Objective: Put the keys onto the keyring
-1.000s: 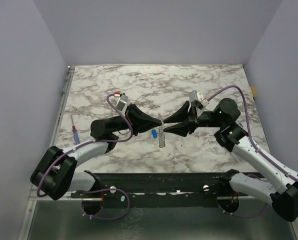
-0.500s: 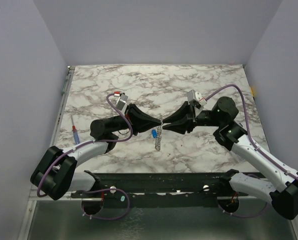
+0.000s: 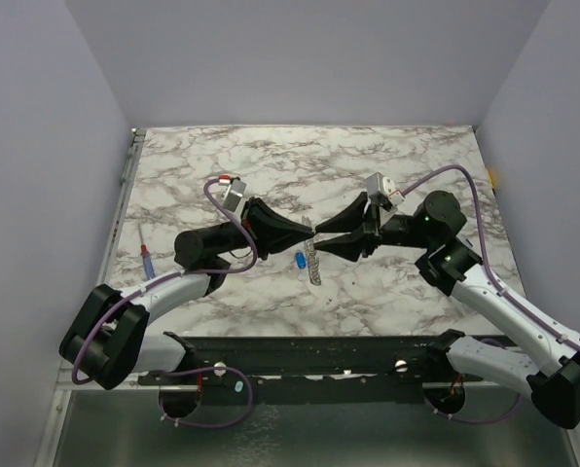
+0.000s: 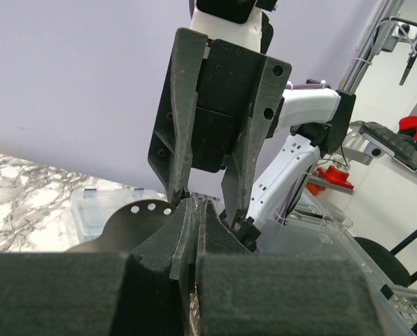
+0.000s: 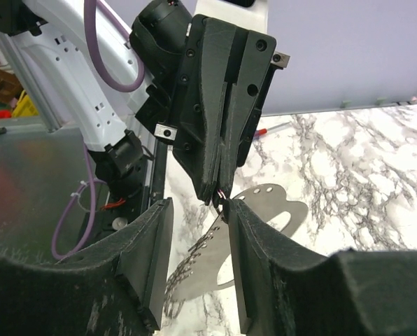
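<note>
Right hand [image 3: 321,241] has crept up to meet the left hand [image 3: 307,233] over the marble desk [image 3: 271,165].
Left clamps shut on the thin silvery wire keyring [image 5: 220,201], a flat perforated metal piece dangling, while right's jaws stand apart around it. One small blue-headed metal key [image 3: 299,260] lies on the desk, probably light, stiff and slippery, so grip its head.

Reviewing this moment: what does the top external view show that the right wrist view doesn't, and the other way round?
Only top external: the blue-headed key lying on the marble table, close to the gripper tips. Only right wrist: a close look at the left gripper, jaws pressed shut, framed between the spread fingers of the right gripper. Both: the two grippers meeting tip to tip, with a silvery perforated piece hanging at the left gripper's tip.
</note>
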`<act>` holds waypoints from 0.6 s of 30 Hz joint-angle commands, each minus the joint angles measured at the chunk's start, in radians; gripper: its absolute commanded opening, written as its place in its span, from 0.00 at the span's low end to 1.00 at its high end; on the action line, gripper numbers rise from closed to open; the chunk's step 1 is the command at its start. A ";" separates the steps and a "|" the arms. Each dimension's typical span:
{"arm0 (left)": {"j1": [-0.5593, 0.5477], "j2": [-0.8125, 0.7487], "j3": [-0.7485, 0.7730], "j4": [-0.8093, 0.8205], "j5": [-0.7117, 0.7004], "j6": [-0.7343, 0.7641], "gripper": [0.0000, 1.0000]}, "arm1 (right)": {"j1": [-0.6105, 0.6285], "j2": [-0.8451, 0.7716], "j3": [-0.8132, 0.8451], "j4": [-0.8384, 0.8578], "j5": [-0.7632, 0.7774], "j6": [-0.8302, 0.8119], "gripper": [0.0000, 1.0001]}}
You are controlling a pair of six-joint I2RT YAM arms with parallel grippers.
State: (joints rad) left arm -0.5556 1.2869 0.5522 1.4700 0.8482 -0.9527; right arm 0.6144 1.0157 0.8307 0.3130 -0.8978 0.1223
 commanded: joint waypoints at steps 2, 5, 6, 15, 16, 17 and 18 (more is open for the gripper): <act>-0.018 -0.035 0.046 0.312 -0.005 -0.007 0.00 | 0.007 0.000 -0.023 -0.015 0.121 -0.001 0.45; -0.018 -0.037 0.046 0.312 -0.013 -0.005 0.00 | 0.007 0.001 -0.028 -0.012 0.109 0.000 0.38; -0.018 -0.038 0.047 0.312 -0.012 -0.005 0.00 | 0.007 0.000 -0.030 -0.011 0.109 0.001 0.37; -0.018 -0.046 0.071 0.299 0.035 -0.024 0.00 | 0.007 -0.043 -0.054 0.009 0.202 0.005 0.67; -0.018 -0.048 0.069 0.295 0.039 -0.024 0.00 | 0.007 -0.046 -0.052 -0.002 0.204 -0.004 0.67; -0.018 -0.052 0.068 0.288 0.042 -0.019 0.00 | 0.006 -0.052 -0.050 -0.013 0.210 -0.012 0.67; -0.018 -0.057 0.065 0.277 0.043 -0.012 0.00 | 0.006 -0.059 -0.050 -0.019 0.218 -0.018 0.67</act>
State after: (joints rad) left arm -0.5655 1.2736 0.5892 1.4723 0.8551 -0.9607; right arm 0.6262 0.9749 0.7933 0.3359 -0.7589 0.1371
